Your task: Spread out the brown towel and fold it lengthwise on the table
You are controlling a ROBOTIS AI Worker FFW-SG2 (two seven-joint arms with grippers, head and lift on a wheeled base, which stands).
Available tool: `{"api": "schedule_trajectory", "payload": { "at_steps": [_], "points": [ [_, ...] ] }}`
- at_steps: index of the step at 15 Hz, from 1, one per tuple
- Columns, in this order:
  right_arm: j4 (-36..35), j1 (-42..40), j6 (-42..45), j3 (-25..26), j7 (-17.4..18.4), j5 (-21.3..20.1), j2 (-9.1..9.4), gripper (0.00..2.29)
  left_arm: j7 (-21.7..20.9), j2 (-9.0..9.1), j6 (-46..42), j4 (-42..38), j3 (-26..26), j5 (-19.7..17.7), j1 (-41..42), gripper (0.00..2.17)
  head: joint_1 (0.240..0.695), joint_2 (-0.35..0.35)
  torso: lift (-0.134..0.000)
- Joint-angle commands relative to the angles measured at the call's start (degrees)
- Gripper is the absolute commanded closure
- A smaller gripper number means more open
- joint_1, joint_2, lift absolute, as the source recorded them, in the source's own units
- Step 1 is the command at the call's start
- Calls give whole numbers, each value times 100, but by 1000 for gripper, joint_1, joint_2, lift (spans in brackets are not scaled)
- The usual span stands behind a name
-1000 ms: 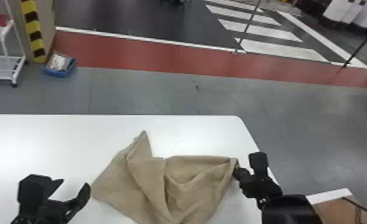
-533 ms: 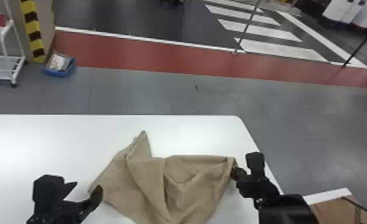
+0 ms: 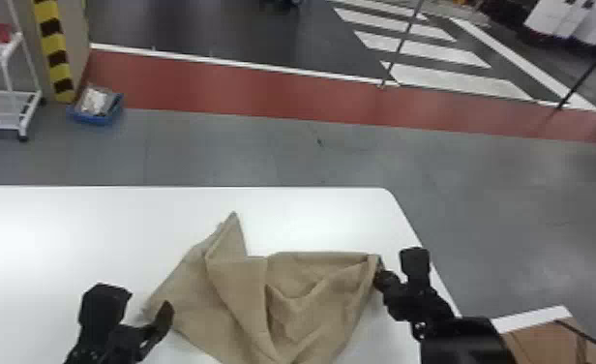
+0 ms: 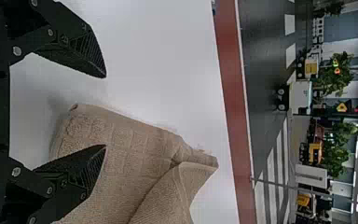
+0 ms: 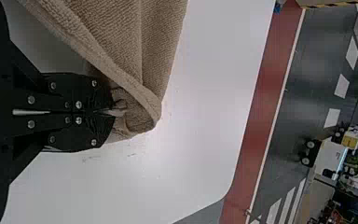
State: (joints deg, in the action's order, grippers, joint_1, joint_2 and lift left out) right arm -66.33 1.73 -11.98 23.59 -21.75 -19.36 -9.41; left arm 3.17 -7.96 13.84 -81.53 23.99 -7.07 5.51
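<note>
The brown towel (image 3: pixel 244 290) lies rumpled on the white table, with one corner pointing toward the far edge and its right corner pinched. My left gripper (image 3: pixel 140 310) is at the towel's left corner, its fingers apart. In the left wrist view my left gripper (image 4: pixel 105 111) stands open, one finger over the towel (image 4: pixel 126 144) and the other over bare table. At the towel's right corner is my right gripper (image 3: pixel 381 278). In the right wrist view my right gripper (image 5: pixel 114 113) is closed on the bunched corner of the towel (image 5: pixel 142 105).
The white table (image 3: pixel 94 232) has its rounded far right corner beyond my right gripper. A cardboard box (image 3: pixel 548 339) stands off the table's right side. On the floor behind are a blue bin (image 3: pixel 96 116) and a white rack (image 3: pixel 21 116).
My left gripper has moved right, to the towel's left corner. My right gripper has shifted slightly left with the towel corner still held.
</note>
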Motion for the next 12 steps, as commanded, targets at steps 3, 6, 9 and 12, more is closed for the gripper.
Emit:
{"api": "schedule_trajectory", "payload": {
  "at_steps": [3, 6, 9, 12],
  "points": [
    [85, 73, 42, -30, 4, -6, 0, 1477, -1, 14, 18, 85, 44, 47, -24, 414, 695, -350, 0],
    [147, 108, 112, -30, 4, -6, 0, 1477, -1, 49, 18, 190, 97, 65, -77, 417, 695, -350, 0],
    [147, 126, 94, -13, 4, 3, -9, 1477, 34, 58, 18, 261, 123, 65, -138, 417, 695, -350, 0],
    [147, 126, 94, 5, 4, 3, -9, 1477, 60, 49, 36, 252, 123, 100, -138, 677, 695, -350, 0]
  ]
}}
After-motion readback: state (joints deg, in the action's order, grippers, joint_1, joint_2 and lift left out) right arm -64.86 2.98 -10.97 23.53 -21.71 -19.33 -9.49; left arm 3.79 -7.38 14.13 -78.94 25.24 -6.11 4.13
